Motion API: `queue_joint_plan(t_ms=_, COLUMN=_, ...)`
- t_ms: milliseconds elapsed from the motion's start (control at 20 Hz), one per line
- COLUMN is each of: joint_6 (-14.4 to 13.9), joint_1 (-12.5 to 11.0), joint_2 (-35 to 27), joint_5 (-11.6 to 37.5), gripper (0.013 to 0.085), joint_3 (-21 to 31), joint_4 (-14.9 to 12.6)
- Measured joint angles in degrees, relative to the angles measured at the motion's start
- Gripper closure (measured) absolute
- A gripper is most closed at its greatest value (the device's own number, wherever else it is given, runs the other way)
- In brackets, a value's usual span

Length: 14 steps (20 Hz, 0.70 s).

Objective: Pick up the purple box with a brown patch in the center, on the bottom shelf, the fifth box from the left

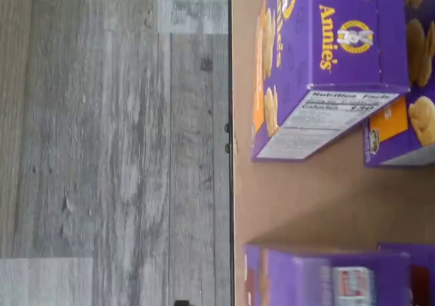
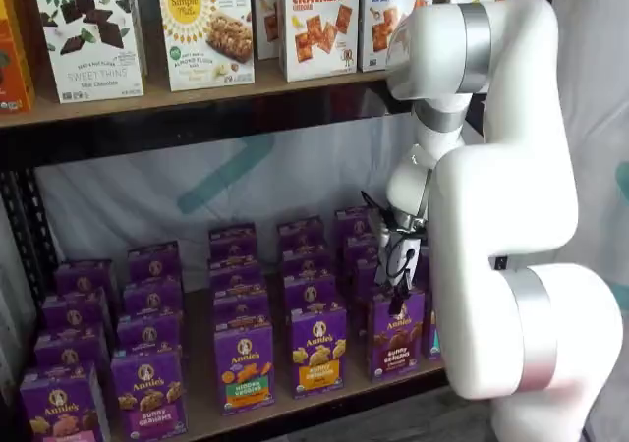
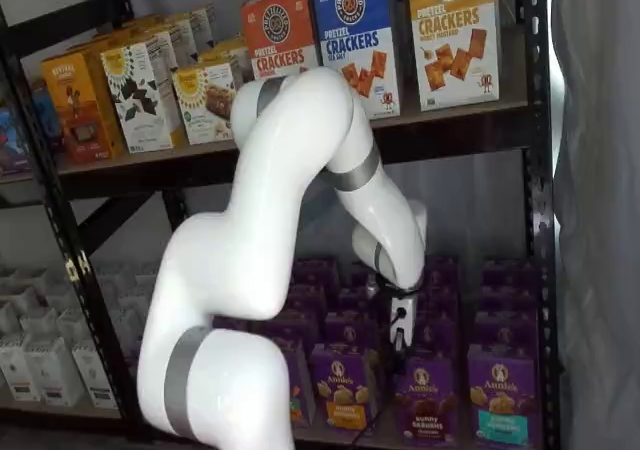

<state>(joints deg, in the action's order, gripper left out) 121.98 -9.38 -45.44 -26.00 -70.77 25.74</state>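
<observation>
The purple box (image 2: 396, 336) with dark brown crackers at its center stands upright in the front row on the bottom shelf (image 2: 200, 408), and it also shows as the purple box (image 3: 425, 402). My gripper (image 2: 399, 280) hangs at the upper part of that carton, its black fingers pointing down, open and holding nothing. In a shelf view the gripper (image 3: 400, 338) shows side-on at the same carton. The wrist view shows the tan shelf board (image 1: 306, 204) with purple Annie's cartons (image 1: 326, 54) on it; the fingers do not show there.
A purple carton with yellow crackers (image 2: 316, 352) stands right beside the target, and one with a teal band (image 3: 500, 400) is on its other side. More purple cartons fill the rows behind. Cracker boxes (image 2: 319, 20) line the upper board. The black rack post (image 3: 535, 220) and the grey plank floor (image 1: 102, 149) lie nearby.
</observation>
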Motion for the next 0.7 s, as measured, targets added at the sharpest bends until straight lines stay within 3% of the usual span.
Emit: queue_joint_plan(t_ms=700, joint_6=-4.81, joint_1=-0.4, joint_2=-5.32, joint_5=0.54, gripper=0.013, joint_3=-4.54, joint_4=-6.06)
